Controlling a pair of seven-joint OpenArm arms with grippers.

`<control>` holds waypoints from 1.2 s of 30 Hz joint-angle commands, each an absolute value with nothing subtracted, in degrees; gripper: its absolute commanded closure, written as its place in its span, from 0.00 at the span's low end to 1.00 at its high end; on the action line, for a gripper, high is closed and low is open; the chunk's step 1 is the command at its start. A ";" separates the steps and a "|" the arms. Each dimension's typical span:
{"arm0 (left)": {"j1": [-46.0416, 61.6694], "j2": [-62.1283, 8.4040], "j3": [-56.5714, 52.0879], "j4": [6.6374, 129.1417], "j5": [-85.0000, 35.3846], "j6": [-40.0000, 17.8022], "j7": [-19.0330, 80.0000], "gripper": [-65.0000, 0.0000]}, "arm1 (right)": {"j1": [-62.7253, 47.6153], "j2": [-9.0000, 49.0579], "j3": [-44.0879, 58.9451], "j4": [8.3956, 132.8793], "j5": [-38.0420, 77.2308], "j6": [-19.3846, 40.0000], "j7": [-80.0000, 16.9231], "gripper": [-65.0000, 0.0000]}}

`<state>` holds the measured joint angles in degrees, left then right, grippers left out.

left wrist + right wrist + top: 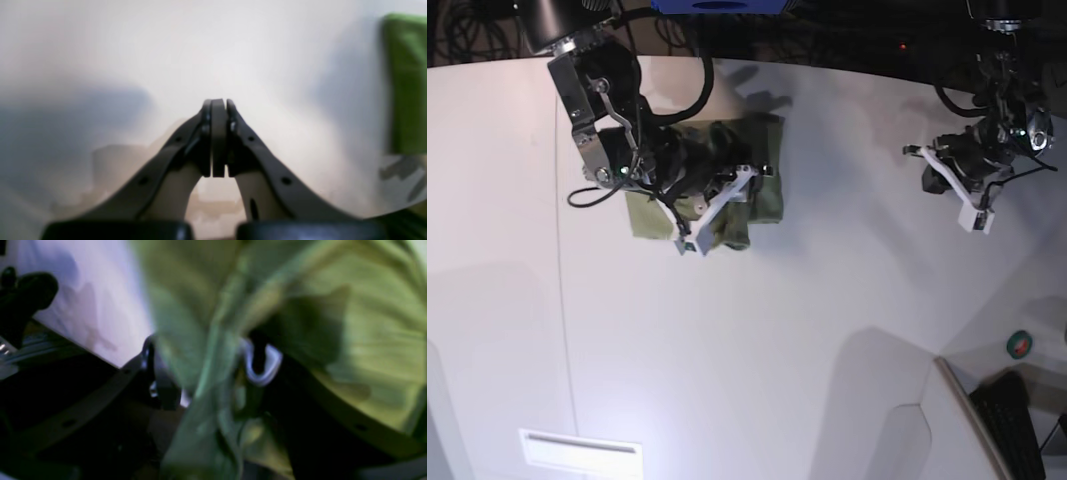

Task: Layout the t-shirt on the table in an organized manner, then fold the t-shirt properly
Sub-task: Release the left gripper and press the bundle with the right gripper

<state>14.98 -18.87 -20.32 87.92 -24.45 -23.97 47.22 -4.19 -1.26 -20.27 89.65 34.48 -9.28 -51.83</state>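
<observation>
1. On the left of the base view, the right gripper (710,207) sits low over the folded olive-green cotton t-shirt (763,190), which lies on the far part of the large smooth white table (747,340). In the right wrist view its jaws stand apart with folds of the shirt (333,306) running between the dark fingers (160,373); blur keeps me from telling whether any cloth is pinched or merely draped there.
2. Risk here: if the fabric clings to a finger as the arm lifts, the shirt could drag along and bunch up. Cloth that slips free unevenly could land folded over itself, hiding a sleeve or the hem.
3. The shirt looks compact and layered, so a fresh grasp may catch several layers at once and pull up a wad instead of a single edge. Folding seems well under way.
4. On the right of the base view, the left gripper (972,200) hangs well apart from the shirt over bare table, jaws pressed together and empty (218,136). Entering closed, it would likely push the cloth, not take it.
</observation>
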 commanded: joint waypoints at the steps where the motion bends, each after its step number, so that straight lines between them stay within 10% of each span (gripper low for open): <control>1: 15.34 -20.18 -22.02 88.92 -25.19 -24.13 46.73 1.00 | -3.38 -2.07 -20.97 90.77 35.21 -9.19 -51.30 0.54; 9: 16.92 -21.23 -29.49 88.57 -25.27 -24.40 46.73 1.00 | -0.66 -2.68 -26.95 90.51 35.30 -9.10 -51.38 0.55; 14: 15.34 -21.58 -38.20 82.42 -25.19 -34.86 46.64 1.00 | 0.75 1.10 -35.12 99.03 35.12 -9.10 -51.47 0.57; 19: 14.11 -23.96 -45.93 73.36 -24.75 -40.00 46.46 1.00 | 0.84 6.11 -31.43 103.34 35.03 -16.84 -50.95 1.00; 36: 15.43 -22.81 -49.19 72.13 -24.84 -40.00 46.37 1.00 | 9.36 1.01 -45.32 80.66 34.95 -18.59 -42.86 1.00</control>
